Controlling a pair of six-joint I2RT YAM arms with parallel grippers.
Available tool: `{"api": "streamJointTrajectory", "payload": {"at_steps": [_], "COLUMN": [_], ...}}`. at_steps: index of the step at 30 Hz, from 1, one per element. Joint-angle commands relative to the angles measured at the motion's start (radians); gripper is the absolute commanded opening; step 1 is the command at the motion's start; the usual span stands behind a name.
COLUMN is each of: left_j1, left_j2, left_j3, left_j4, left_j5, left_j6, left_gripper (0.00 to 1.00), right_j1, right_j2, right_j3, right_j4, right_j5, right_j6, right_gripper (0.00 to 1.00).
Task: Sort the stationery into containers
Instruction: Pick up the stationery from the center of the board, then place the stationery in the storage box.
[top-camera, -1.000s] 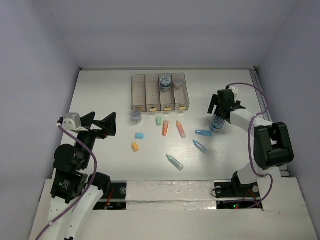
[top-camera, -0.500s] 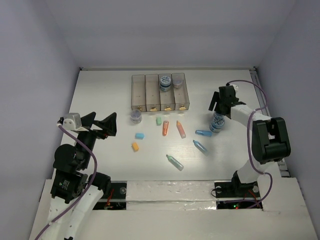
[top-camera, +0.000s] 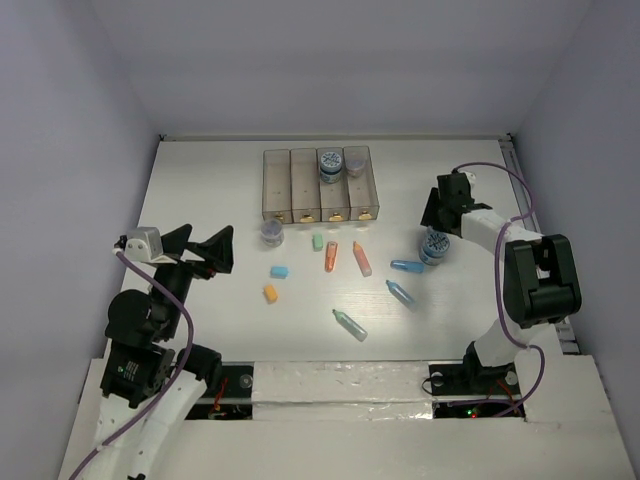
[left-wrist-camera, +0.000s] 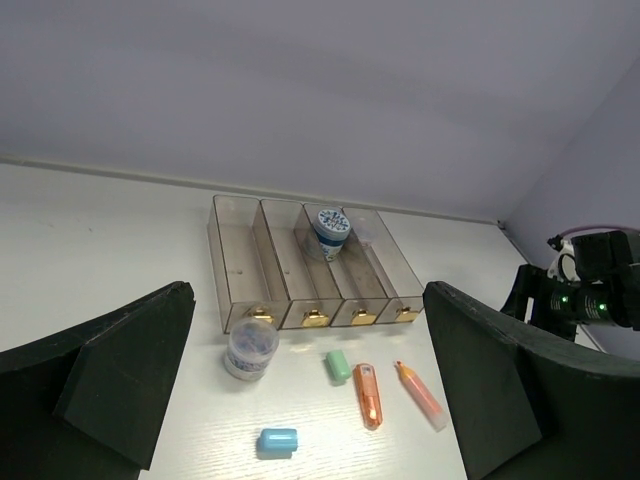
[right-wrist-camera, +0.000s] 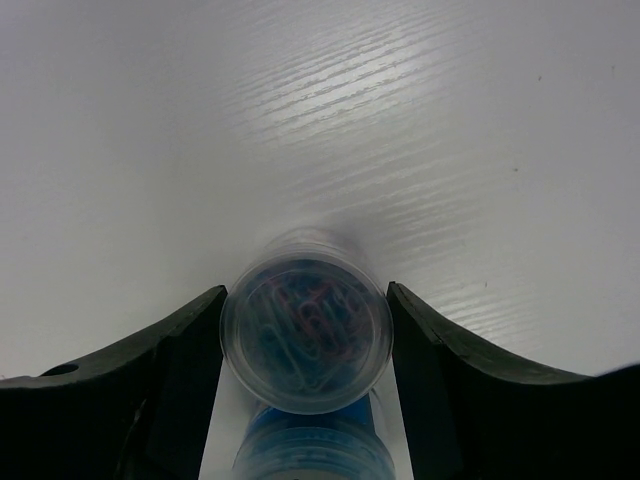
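Right tool (right-wrist-camera: 305, 300): fingers flank a clear paper-clip jar (right-wrist-camera: 306, 345), pads at its wall on both sides. Whether they are pressing, I cannot tell. The jar sits at the right side of the worktop (top-camera: 200, 180), round face toward the wrist camera; upright or tipped is unclear. Left tool (top-camera: 200, 242): spread wide, empty, well apart from the stationery.

Key relation: the bins (top-camera: 275, 190) lie left of this jar and farther from the bases, well apart. Their long axes run away from the robot. The right arm is nearer.

Counts:
- Bins: 4, joined in a row.
- Jars: 5. That is this one, the blue-topped jar right beside it, two binned jars (top-camera: 329, 165) in the third and fourth bins from the left, and one loose jar (top-camera: 270, 233) at the row's near-left corner.
- Markers: 5. Orange marker (top-camera: 330, 257), pink marker (top-camera: 362, 259), two blue markers (top-camera: 406, 266), teal marker (top-camera: 349, 324).
- Erasers: 3. Green eraser (top-camera: 318, 241), blue eraser (top-camera: 279, 271), orange eraser (top-camera: 270, 293).
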Motion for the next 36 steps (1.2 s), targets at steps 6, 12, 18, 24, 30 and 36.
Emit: {"api": "streamJointTrajectory", "payload": {"at_steps": [6, 12, 18, 24, 30, 36], "left_j1": [-0.006, -0.006, -0.006, -0.006, 0.004, 0.004], "left_j2": [-0.016, -0.008, 0.0, 0.006, 0.01, 0.014], "left_j3": [0.025, 0.025, 0.025, 0.025, 0.025, 0.025], "left_j4": [0.04, 0.04, 0.039, 0.039, 0.04, 0.042], "left_j5": [0.001, -0.002, -0.004, -0.004, -0.001, 0.001], "left_j6": [0.006, 0.008, 0.008, 0.009, 0.008, 0.009], "left_gripper": [0.99, 0.99, 0.99, 0.99, 0.99, 0.99], "right_j1": [-0.008, 0.157, 0.248, 0.269, 0.279, 0.279], "right_j2": [-0.129, -0.056, 0.11, 0.268, 0.409, 0.494], "right_j3": [0.105, 0.331, 0.533, 0.763, 0.9, 0.969], "right_j4": [0.056, 0.005, -0.035, -0.124, -0.182, -0.196], "right_j5": [-0.059, -0.114, -0.199, -0.263, -0.263, -0.263], "right_j6": [-0.047, -0.102, -0.14, -0.182, -0.206, -0.22], "right_gripper": [0.45, 0.44, 0.44, 0.45, 0.45, 0.45]}}
